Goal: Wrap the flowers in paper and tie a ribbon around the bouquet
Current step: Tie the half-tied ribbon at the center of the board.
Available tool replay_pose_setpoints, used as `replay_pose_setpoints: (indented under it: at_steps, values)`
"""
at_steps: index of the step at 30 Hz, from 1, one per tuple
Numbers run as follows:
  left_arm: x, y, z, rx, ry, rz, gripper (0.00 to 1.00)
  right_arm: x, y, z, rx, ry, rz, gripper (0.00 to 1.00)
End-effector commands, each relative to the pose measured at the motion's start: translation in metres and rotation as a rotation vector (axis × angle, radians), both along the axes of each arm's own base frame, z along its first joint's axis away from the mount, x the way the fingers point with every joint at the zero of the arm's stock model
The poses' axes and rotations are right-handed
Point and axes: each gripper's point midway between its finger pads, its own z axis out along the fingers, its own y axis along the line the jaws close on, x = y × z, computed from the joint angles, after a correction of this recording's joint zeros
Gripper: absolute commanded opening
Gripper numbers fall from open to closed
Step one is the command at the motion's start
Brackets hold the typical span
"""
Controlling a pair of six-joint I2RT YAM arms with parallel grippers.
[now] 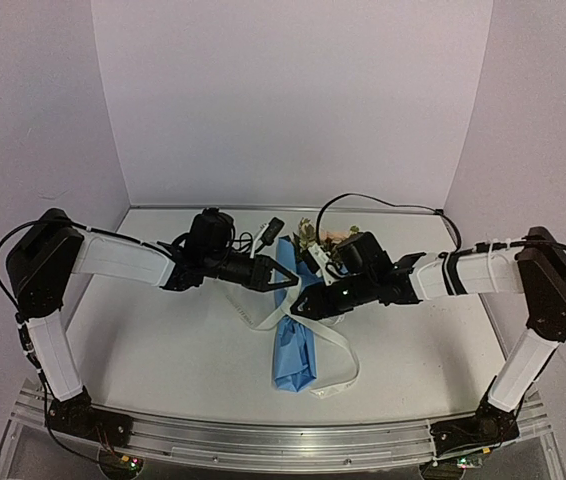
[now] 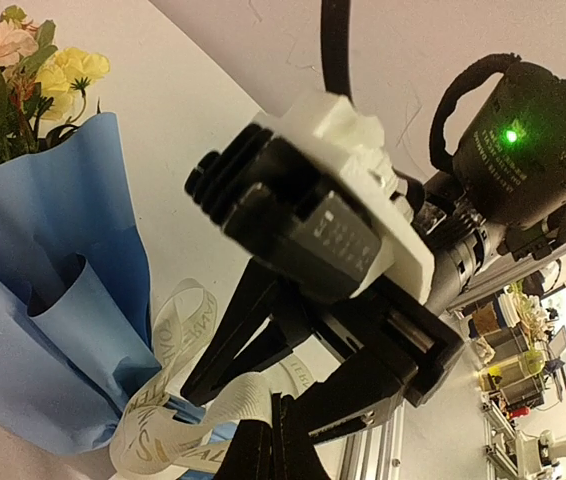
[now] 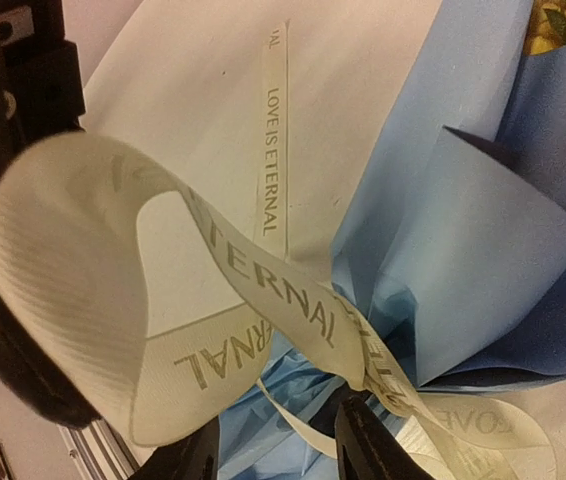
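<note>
Well, you are handling an off-white woven ribbon (image 3: 293, 300) printed with faint grey lettering. It is light, limp and slick, so a loose pinch will likely let it slide or twist. It crosses the waist of the creased light-blue paper sheet (image 3: 463, 220), which is rolled into a cone around the pink, cream and yellow artificial flowers (image 2: 3, 50). The bundle lies on the white table (image 1: 163, 350) between the arms. The paper looks thin and easily crushed, so take the ribbon flat across its width, near the crossing. The left gripper (image 1: 285, 277) has its jaws together with ribbon running up to them; whether it pinches, you cannot tell. The right gripper (image 3: 281, 452) has its jaws apart around a strand.
</note>
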Motion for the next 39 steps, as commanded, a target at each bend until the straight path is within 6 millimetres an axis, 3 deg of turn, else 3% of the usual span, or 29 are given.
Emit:
replay_pose_setpoints:
  at_steps: [1,10,18,24,28,34,39]
  values:
    - [0.008,-0.006,0.023,-0.056,-0.038,-0.011,0.00,0.000,0.013,0.010,0.031,-0.034,0.026,0.40]
    - [0.012,-0.002,0.026,-0.052,-0.041,-0.002,0.00,0.001,0.014,-0.001,0.003,-0.029,0.006,0.34]
    - [0.011,0.001,0.022,-0.042,-0.032,-0.003,0.00,-0.003,0.007,0.000,-0.016,-0.021,-0.032,0.10]
    - [0.015,0.012,0.009,-0.002,-0.010,0.039,0.00,-0.023,0.000,0.008,-0.032,0.008,-0.028,0.04]
    - [0.013,0.018,0.005,0.006,-0.006,0.050,0.00,-0.031,-0.013,0.006,-0.046,0.034,-0.064,0.00]
    - [0.010,0.032,-0.010,0.036,0.025,0.066,0.00,-0.039,-0.050,-0.006,-0.191,0.063,-0.150,0.00]
    - [0.008,0.044,-0.017,0.050,0.040,0.085,0.00,-0.051,-0.066,-0.018,-0.260,0.116,-0.161,0.00]
